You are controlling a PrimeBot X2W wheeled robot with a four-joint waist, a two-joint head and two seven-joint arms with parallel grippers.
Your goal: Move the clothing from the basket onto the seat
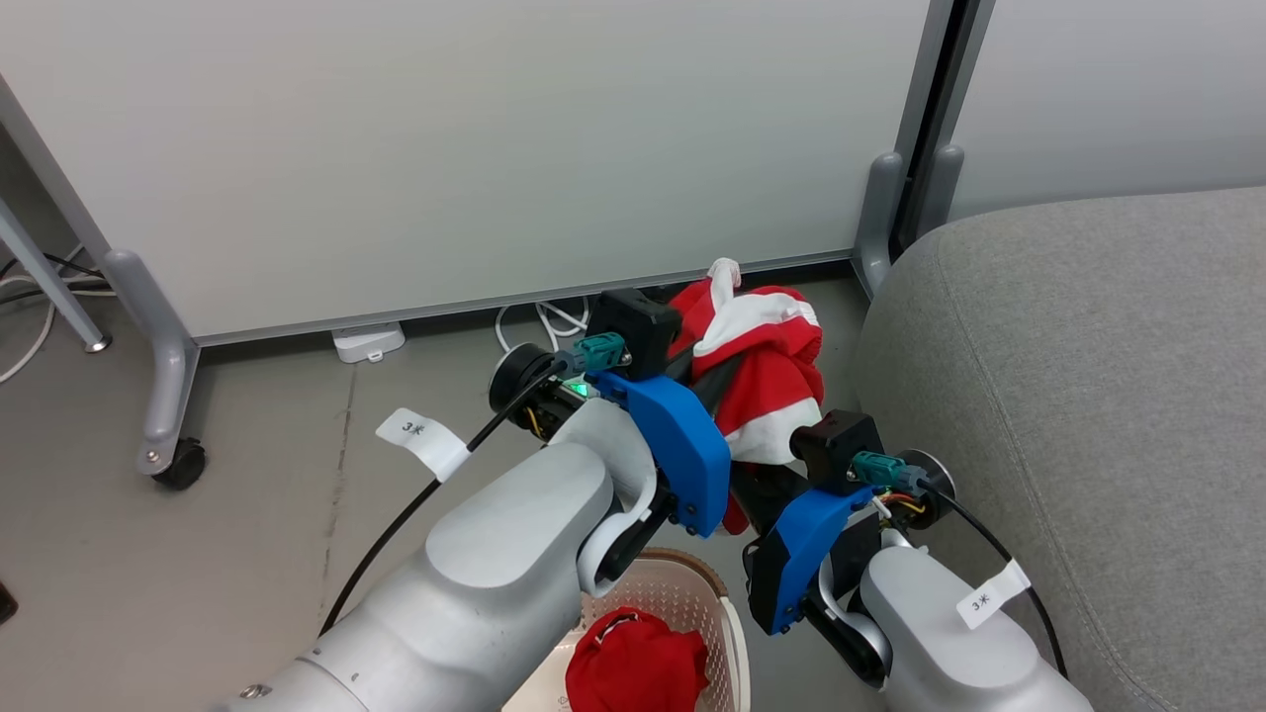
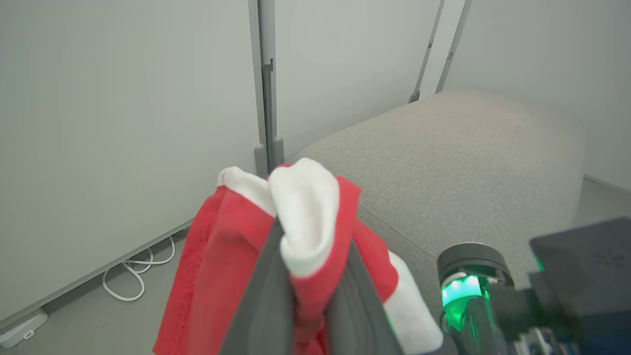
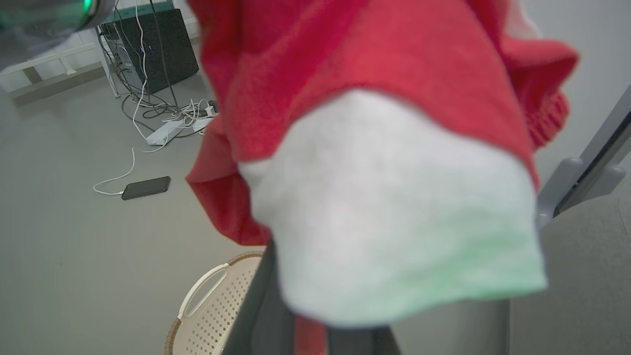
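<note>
At the centre of the head view, the left pincer (image 1: 714,368) is closed on a red-and-white garment (image 1: 767,361). In the left wrist view its two smooth, dark fingers (image 2: 266,301) squeeze a soft fold of red and white cloth between them. Just below and to the right, the right pincer (image 1: 767,487) reaches into the same bundle. In the right wrist view it (image 3: 313,320) rises from the bottom edge with a strip of red pinched between its fingers, under a fuzzy white band of the garment (image 3: 384,207). Both wrists carry blue moulded plastic mounts (image 1: 682,445) and glossy grey forearm shells. A white paper tag (image 1: 420,435) reading "3米" is wrapped round each black cable. The bunched garment is held in the air, just left of the rounded edge of the seat (image 1: 1068,396), whose light-grey woven upholstery fills the right of the frame. At the bottom centre, the cream plastic basket (image 1: 729,633) has perforated walls and a brown rim band, and a second red garment (image 1: 638,663) lies crumpled inside it. A smooth white partition panel (image 1: 495,148) on grey legs with a black caster (image 1: 183,463) spans the upper left, with white cables (image 1: 554,318) coiled at its foot.
</note>
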